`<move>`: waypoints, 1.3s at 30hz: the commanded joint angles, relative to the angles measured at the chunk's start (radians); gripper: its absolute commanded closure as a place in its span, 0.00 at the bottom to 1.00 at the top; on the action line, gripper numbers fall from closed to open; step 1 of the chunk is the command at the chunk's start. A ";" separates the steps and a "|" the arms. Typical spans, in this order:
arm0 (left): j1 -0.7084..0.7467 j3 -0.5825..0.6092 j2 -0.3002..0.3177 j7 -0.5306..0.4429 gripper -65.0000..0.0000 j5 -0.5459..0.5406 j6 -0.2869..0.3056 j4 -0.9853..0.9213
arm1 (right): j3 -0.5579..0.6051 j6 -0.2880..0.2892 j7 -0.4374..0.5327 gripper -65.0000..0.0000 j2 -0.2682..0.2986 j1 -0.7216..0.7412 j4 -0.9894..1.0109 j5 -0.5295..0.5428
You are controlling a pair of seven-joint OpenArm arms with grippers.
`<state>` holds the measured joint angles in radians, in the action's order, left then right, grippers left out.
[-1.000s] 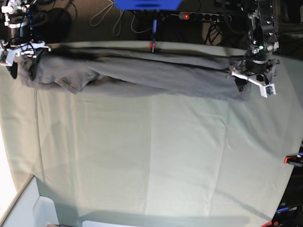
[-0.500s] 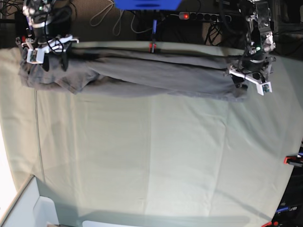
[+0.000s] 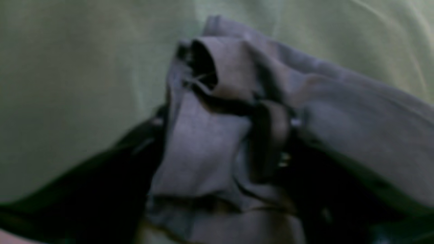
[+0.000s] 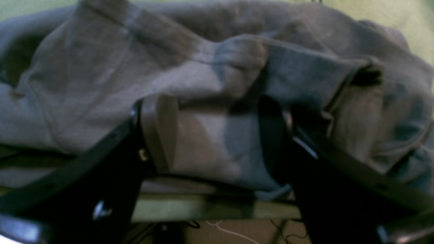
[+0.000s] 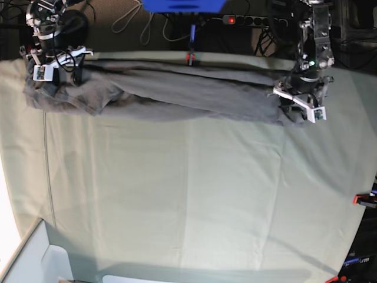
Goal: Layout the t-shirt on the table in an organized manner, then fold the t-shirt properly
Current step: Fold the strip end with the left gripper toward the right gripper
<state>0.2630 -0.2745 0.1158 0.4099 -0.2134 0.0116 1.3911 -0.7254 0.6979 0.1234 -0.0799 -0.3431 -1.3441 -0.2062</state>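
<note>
The grey t-shirt [image 5: 188, 91] lies stretched in a long creased band along the far edge of the table [image 5: 188, 194]. My left gripper [image 5: 296, 111] is at its right end. In the left wrist view the left gripper [image 3: 203, 145] is closing its dark fingers around a bunched fold of the t-shirt [image 3: 356, 128]. My right gripper [image 5: 57, 76] is over the shirt's left end. In the right wrist view the right gripper [image 4: 215, 135] stands open, its fingers [image 4: 159, 132] straddling the crumpled t-shirt [image 4: 101, 67] without squeezing it.
A red-orange clamp [image 5: 189, 58] holds the green cloth at the far edge, just behind the shirt, and another clamp [image 5: 362, 199] sits at the right edge. Cables and a power strip [image 5: 253, 20] lie beyond the table. A white box [image 5: 35, 259] stands at the near left corner.
My right gripper came in from the far left corner onto the shirt's left end. My left gripper shifted slightly left and its jaws narrowed on the shirt's right end, bunching it.
</note>
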 commanded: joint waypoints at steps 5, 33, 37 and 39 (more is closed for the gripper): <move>0.000 -0.007 0.006 -0.013 0.91 -0.001 0.001 -0.014 | 0.000 0.000 0.026 0.41 0.009 0.002 -0.013 0.011; 0.163 0.395 -0.040 -0.013 1.00 -0.154 -0.009 0.463 | 0.003 0.000 0.023 0.41 0.050 0.100 0.045 0.009; 0.088 0.545 -0.037 -0.013 1.00 -0.153 -0.011 0.367 | -0.001 0.000 0.028 0.41 0.052 0.098 0.035 0.009; 0.054 0.581 -0.040 -0.015 1.00 -0.154 -0.011 0.305 | -0.004 0.000 0.025 0.41 0.064 0.098 0.018 0.009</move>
<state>0.3164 0.3084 0.0776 0.4152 -0.3645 0.0025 1.6787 -0.7223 0.6983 0.1196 -0.0326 -0.2481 -1.3041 -0.2131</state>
